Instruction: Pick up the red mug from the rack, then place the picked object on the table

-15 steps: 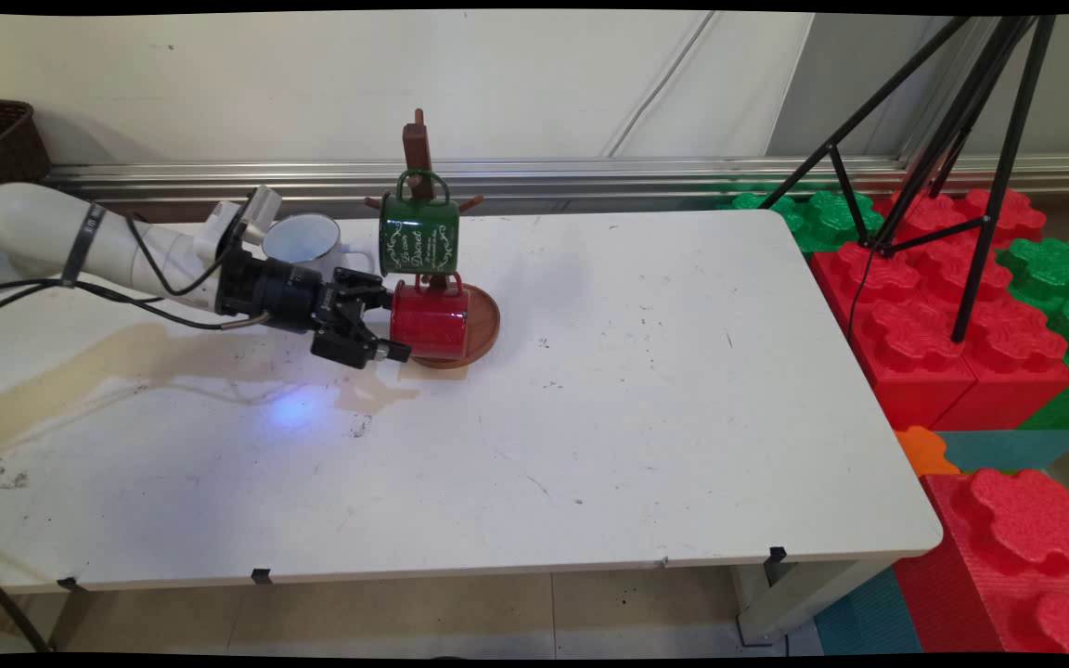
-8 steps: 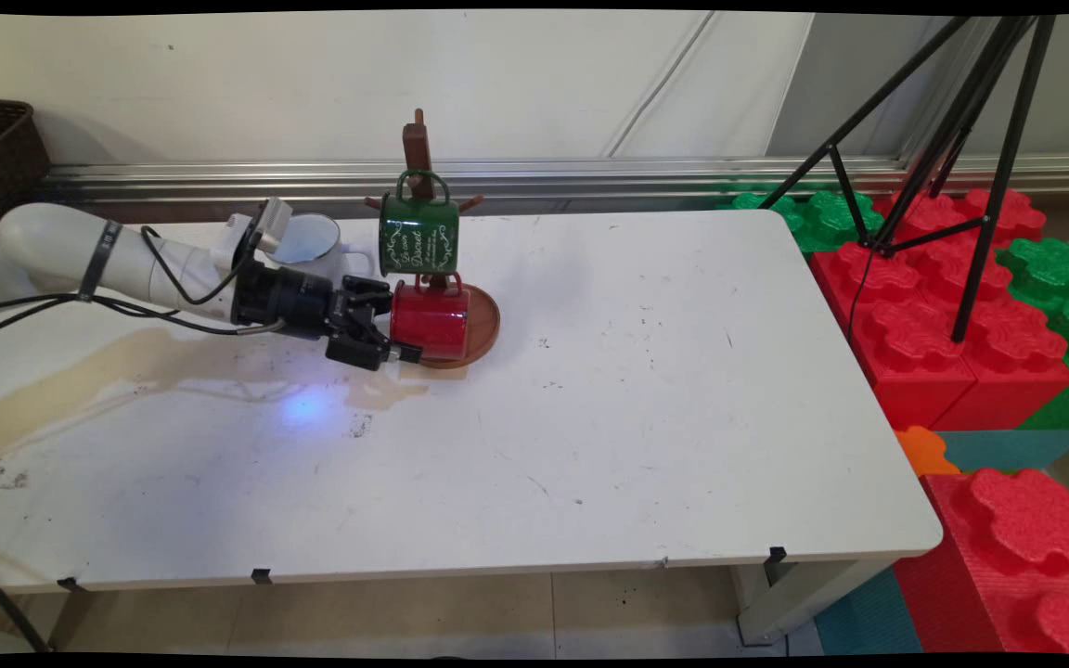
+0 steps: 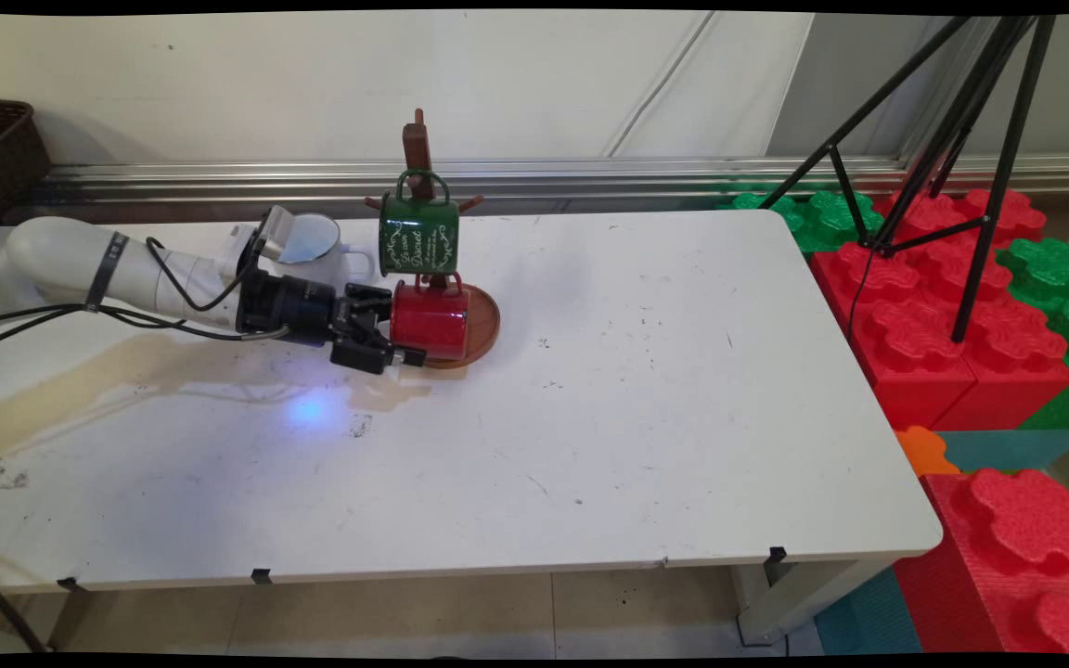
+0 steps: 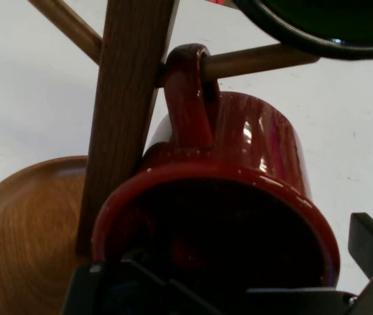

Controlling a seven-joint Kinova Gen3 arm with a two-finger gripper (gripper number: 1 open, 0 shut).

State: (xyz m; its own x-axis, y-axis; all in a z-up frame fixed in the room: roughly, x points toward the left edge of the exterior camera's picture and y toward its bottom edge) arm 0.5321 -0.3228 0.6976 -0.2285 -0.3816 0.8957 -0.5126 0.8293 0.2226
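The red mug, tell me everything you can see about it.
The red mug is glossy, enamel-looking, and hangs by its handle from a low peg of the wooden rack, mouth turned toward the claw. It sits just above the rack's round base, below a green mug. One finger flanks its rim.

Red mug (image 3: 430,320) (image 4: 239,197): glossy, hung by its handle on a lower peg of the wooden mug stand (image 3: 420,153) (image 4: 131,98), tilted on its side, its open mouth turned toward the gripper (image 3: 395,339). One finger lies along the mug's outer wall on the near side; the other reaches to the rim, and in the hand view the mouth fills the space directly ahead of the linkage. The stand's round wooden base (image 3: 486,325) (image 4: 22,230) lies beyond and beneath the mug.
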